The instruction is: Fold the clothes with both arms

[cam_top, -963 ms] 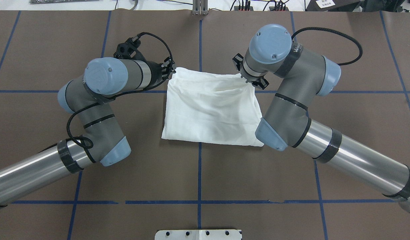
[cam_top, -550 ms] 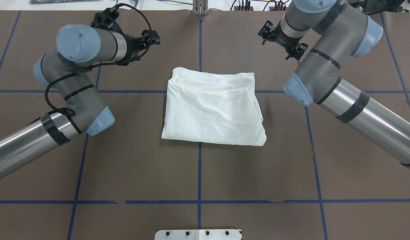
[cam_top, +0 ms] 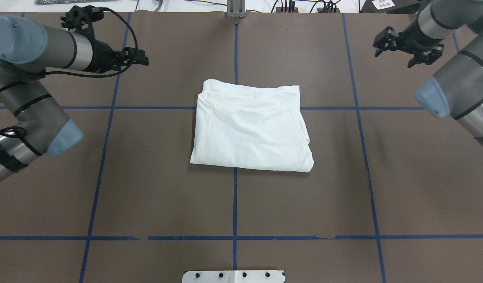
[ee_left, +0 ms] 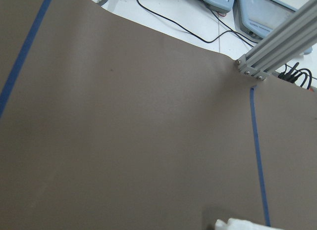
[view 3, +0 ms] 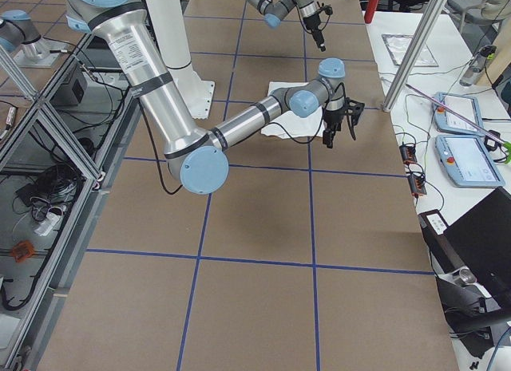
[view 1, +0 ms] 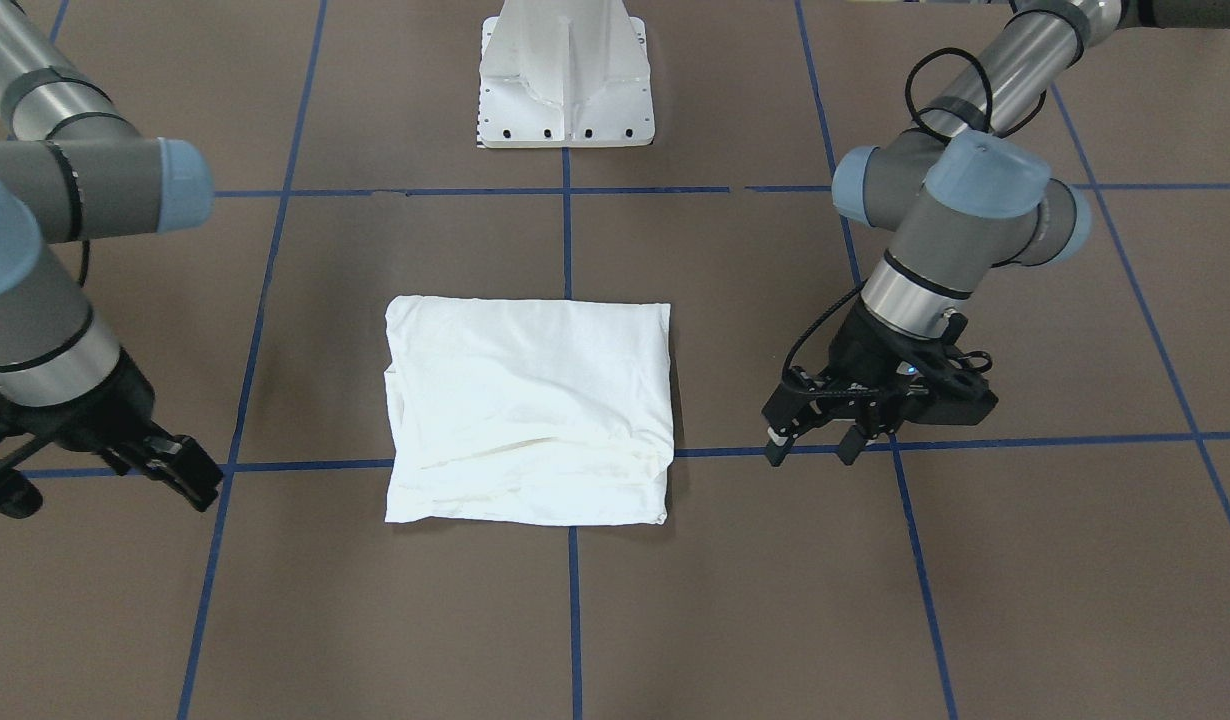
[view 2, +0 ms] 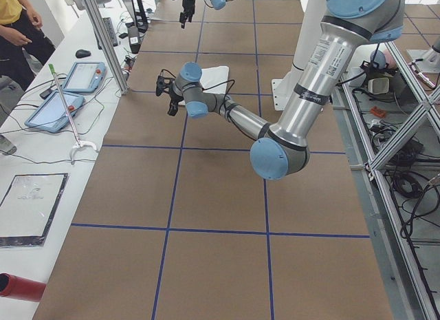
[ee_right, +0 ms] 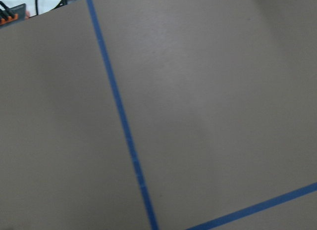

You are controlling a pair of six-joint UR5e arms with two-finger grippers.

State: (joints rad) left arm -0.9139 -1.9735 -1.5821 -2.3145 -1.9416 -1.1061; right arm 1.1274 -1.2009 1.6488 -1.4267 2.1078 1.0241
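While lying folded into a compact, roughly square bundle, the white T-shirt [cam_top: 249, 129] is resting near the middle of the brown table [cam_top: 167, 196], slightly toward the edge far from the robot. Its layers are sitting a little unevenly along that far edge. The left gripper [view 1: 810, 455] is hanging toward the far left corner, well apart from the shirt, fingers spread and holding nothing. The right gripper [cam_top: 394, 57] is hovering toward the far right corner, fingers also wide and empty. Folding is looking finished or nearly so; any further fold is calling for both grippers pinching matching corners together
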